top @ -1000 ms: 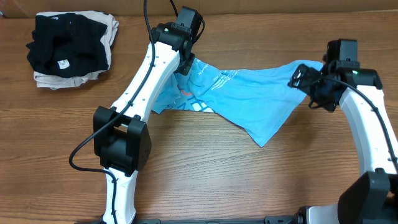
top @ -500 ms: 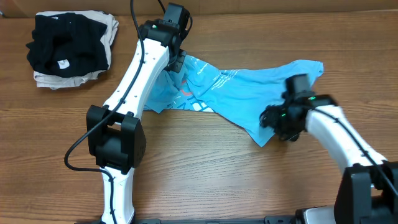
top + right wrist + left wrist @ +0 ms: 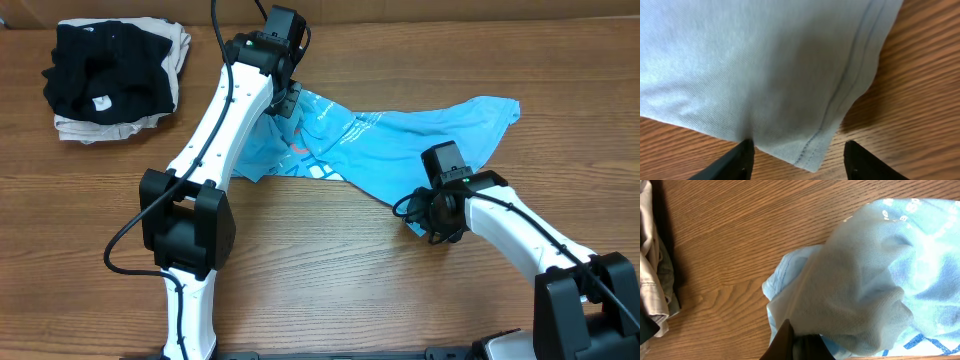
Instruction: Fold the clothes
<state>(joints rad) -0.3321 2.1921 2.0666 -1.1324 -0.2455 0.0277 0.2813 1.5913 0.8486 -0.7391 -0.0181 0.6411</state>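
Observation:
The light sky-blue T-shirt (image 3: 400, 150) lies crumpled and stretched across the middle of the table, with white and coral print showing near its left part. My left gripper (image 3: 285, 98) is shut on a bunch of the shirt's cloth (image 3: 855, 295) at its upper left end. My right gripper (image 3: 797, 150) is open, its fingers on either side of the shirt's lower hemmed corner (image 3: 815, 150); in the overhead view it sits at that corner (image 3: 420, 215).
A black garment with a white tag (image 3: 100, 75) lies on a beige folded garment (image 3: 170, 45) at the back left. Its edge shows at the left of the left wrist view (image 3: 652, 280). Bare wooden table (image 3: 330, 280) lies in front.
My right gripper left the shirt's upper right end, which now lies on the table, and moved down-left to the lower corner. My left gripper shifted slightly up-left, then held still.

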